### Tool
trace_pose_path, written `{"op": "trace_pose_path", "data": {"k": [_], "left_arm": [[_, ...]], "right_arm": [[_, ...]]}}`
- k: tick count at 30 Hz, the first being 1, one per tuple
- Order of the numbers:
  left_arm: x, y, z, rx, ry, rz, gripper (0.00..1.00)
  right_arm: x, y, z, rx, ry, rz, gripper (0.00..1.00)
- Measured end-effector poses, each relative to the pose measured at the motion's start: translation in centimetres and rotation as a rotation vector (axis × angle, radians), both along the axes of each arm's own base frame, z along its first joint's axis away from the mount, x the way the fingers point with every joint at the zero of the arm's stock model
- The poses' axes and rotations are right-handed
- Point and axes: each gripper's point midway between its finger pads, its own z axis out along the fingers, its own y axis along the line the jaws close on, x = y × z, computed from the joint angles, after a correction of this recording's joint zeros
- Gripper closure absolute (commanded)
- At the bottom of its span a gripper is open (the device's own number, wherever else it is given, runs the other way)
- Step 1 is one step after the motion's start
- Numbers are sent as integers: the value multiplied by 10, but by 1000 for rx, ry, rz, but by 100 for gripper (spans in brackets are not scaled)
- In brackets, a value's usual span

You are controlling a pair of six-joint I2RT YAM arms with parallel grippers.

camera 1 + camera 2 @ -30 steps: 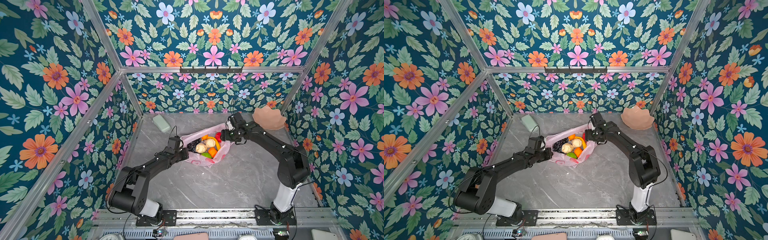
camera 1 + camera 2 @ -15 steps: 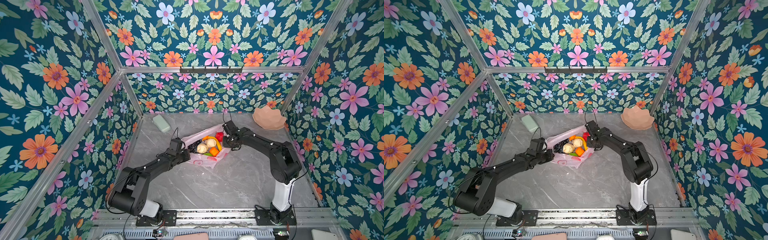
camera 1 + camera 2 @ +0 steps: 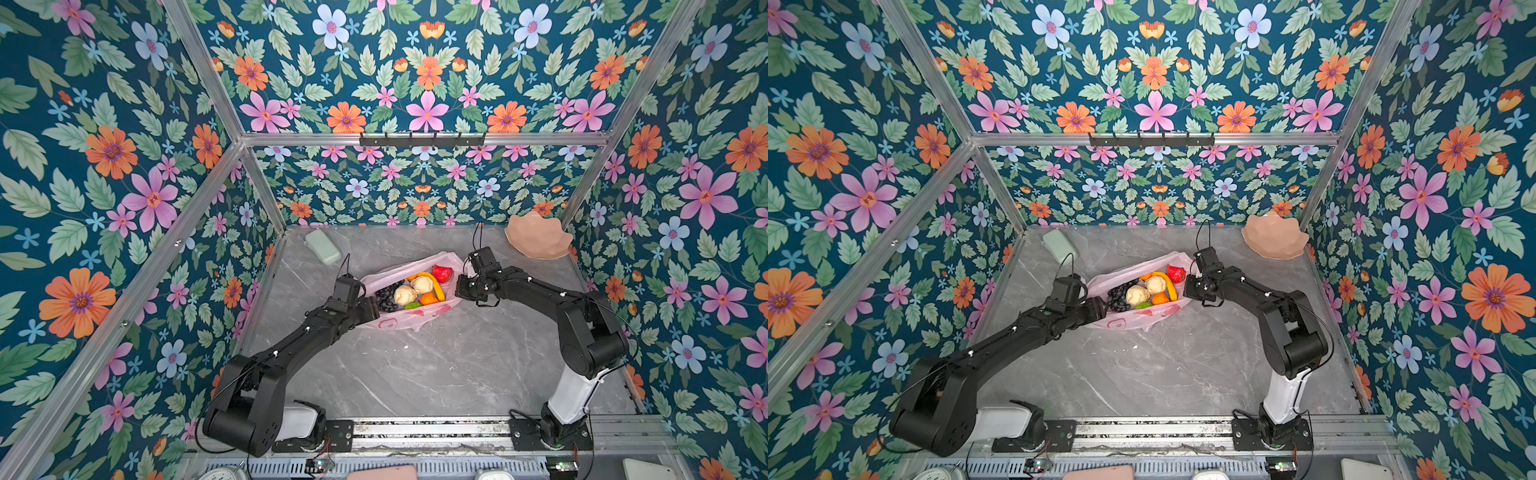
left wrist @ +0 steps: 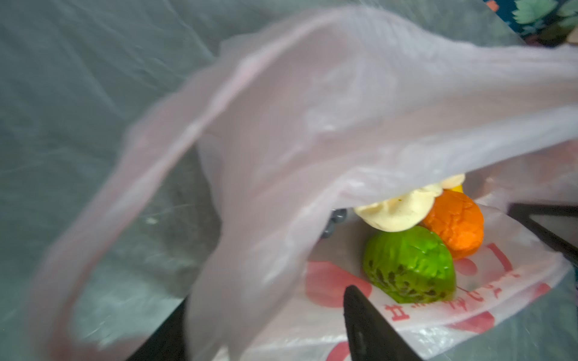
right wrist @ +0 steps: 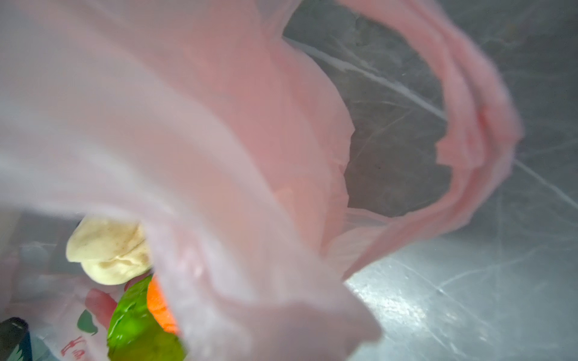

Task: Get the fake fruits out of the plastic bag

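top views: high, looking down, near-identical | wrist views: close, blurred, apparently facing plastic bag

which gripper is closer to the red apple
Right. The right gripper sits just beside the apple; the left gripper is across the bag, by the grapes.

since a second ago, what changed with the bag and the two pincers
The right pincer came down to the right rim of the plastic bag and closed, apparently pinching it. The left pincer opened and let go of the left rim; its jaws now stand apart. The fake fruits remain inside the bag, and the peach bowl has not moved.
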Motion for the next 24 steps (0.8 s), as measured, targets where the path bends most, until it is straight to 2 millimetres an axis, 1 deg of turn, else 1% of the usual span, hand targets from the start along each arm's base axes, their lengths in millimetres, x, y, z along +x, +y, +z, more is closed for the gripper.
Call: {"op": "trace_pose_path", "data": {"k": [2, 5, 7, 9, 11, 13, 14, 16, 18, 19, 21, 23, 24], "left_arm": [[-4, 12, 8, 67, -4, 22, 21], [-3, 18, 32, 157, -45, 12, 13], [2, 13, 47, 213, -88, -19, 10], [13, 1, 57, 262, -119, -74, 8], [28, -10, 55, 317, -120, -116, 9], [45, -13, 45, 375, -101, -124, 12], [54, -14, 38, 409, -86, -126, 16], [76, -12, 27, 461, -65, -108, 35], [99, -3, 15, 477, -38, -78, 61], [110, 6, 10, 465, -25, -46, 67], [130, 33, -2, 389, 5, 40, 80], [141, 53, -12, 268, 31, 108, 86], [145, 58, -15, 215, 38, 132, 89]], "right_arm": [[0, 0, 3, -1, -11, 9, 100], [0, 2, 7, 3, -22, 23, 100], [0, 2, 9, 5, -28, 30, 100], [1, 3, 11, 3, -35, 38, 100], [1, 3, 12, 1, -39, 44, 100], [1, 3, 12, 1, -39, 46, 100], [1, 3, 12, 0, -39, 47, 100], [0, 3, 10, -2, -36, 48, 100], [-2, 2, 7, -9, -32, 52, 100], [-3, 1, 6, -10, -30, 52, 100], [-5, 0, 0, -20, -23, 60, 100], [-7, -1, -7, -32, -14, 68, 100], [-7, -1, -12, -33, -7, 75, 100]]}}
